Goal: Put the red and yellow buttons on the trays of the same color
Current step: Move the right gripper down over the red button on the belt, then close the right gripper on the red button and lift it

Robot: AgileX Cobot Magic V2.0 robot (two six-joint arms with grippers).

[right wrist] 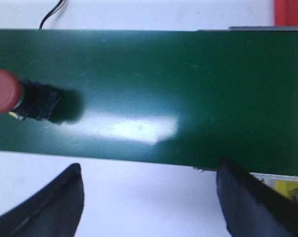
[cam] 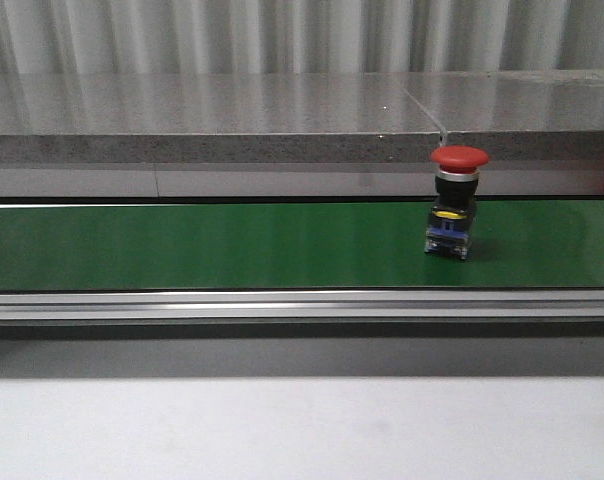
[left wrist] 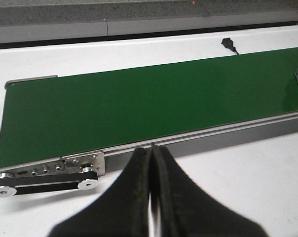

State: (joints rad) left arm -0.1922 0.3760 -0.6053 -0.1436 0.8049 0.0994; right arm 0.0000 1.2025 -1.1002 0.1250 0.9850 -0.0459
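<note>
A red mushroom-head button [cam: 459, 158] stands upright on the green conveyor belt [cam: 232, 245], towards its right part. In the right wrist view the same red button [right wrist: 2, 90] shows at the picture's edge, well off to one side of my right gripper [right wrist: 150, 164], which hangs open and empty over the white table beside the belt. A strip of the red tray [right wrist: 289, 12] shows past the belt's end, and a bit of yellow, perhaps the yellow tray [right wrist: 293, 188], by one finger. My left gripper [left wrist: 151, 150] is shut on nothing, near the belt's other end. No yellow button is in view.
The belt's aluminium rail [cam: 302, 300] runs along its near side. A roller bracket [left wrist: 50, 170] marks the belt's left end. A black cable [left wrist: 230, 44] lies on the white table behind the belt. A grey ledge [cam: 212, 140] runs behind it.
</note>
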